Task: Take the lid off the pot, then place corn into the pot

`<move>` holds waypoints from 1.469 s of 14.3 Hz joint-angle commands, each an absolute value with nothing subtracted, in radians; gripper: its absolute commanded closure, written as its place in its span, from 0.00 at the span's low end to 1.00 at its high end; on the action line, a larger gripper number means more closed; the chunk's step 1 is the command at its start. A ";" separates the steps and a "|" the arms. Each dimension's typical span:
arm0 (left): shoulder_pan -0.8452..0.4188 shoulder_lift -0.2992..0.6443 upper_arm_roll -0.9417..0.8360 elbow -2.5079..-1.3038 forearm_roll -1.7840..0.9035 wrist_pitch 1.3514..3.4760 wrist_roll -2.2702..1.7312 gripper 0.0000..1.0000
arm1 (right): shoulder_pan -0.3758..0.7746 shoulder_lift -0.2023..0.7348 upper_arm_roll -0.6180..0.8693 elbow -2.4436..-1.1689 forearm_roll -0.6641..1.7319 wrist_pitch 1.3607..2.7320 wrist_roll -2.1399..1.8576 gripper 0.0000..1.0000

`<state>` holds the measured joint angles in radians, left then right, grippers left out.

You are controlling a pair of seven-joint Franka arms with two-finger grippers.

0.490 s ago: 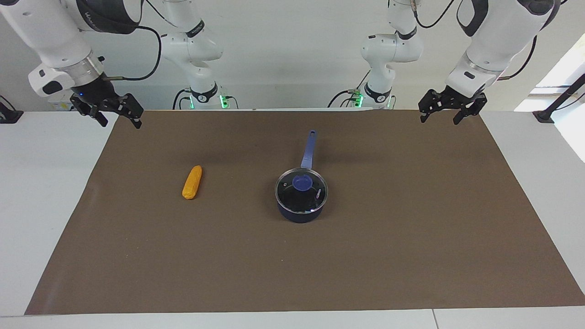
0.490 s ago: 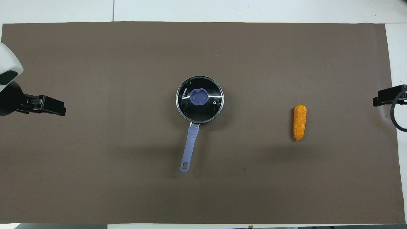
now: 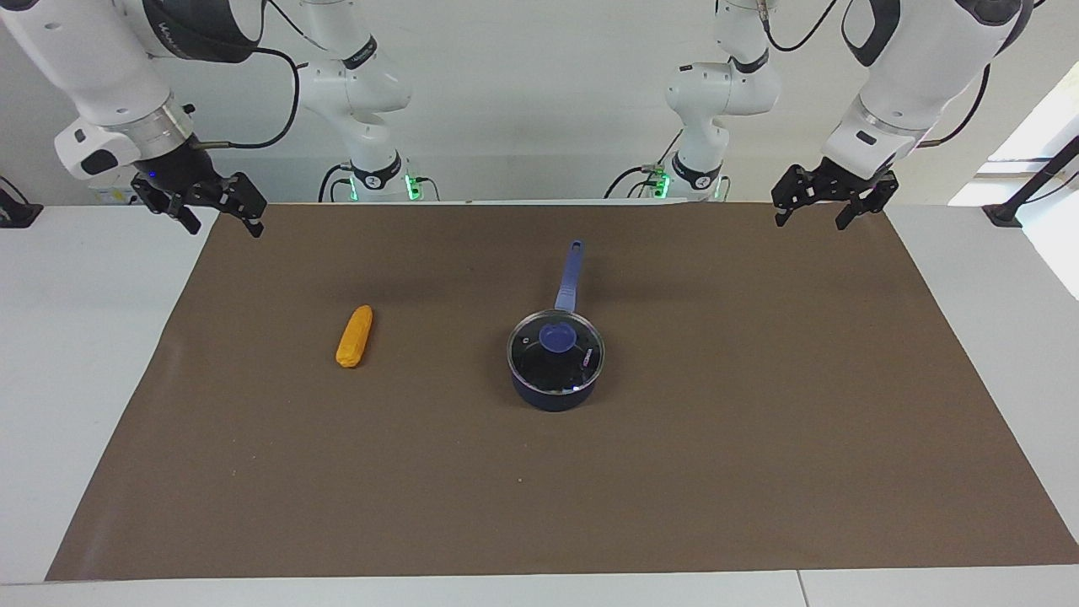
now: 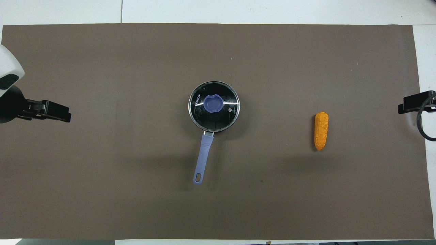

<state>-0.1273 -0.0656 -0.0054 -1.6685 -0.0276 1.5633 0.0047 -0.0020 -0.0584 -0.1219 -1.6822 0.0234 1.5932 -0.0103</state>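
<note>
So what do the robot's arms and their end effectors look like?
Both arms are glossy white with dark bands at the joints, black cables looping alongside, and green lights at their bases. The left end effector and the right end effector are black with two fingers each.

Brown mat [image 3: 759,438] — flat, covering most of white table [image 3: 76,354]

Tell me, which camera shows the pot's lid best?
The overhead view: it looks straight down on the lid, showing its full round rim and blue knob. The facing view shows it slanted and smaller, seated on the pot.
</note>
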 commanded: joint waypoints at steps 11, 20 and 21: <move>-0.580 0.480 0.002 -1.221 -0.095 1.721 -0.538 0.00 | 0.110 0.015 -0.103 -2.247 0.052 2.256 0.110 0.00; -0.607 0.620 -0.011 -1.147 -0.046 1.744 -0.535 0.00 | 0.170 0.064 -0.103 -2.299 0.052 2.402 0.236 0.01; -0.610 0.620 -0.012 -1.147 -0.046 1.747 -0.535 0.00 | 0.169 0.069 -0.103 -2.298 0.052 2.407 0.236 0.02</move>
<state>-0.5925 0.5970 -0.0183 -1.1932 -0.0642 1.7501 -0.5330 0.1819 0.0620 -0.1048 -2.2867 0.0381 2.3757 0.2334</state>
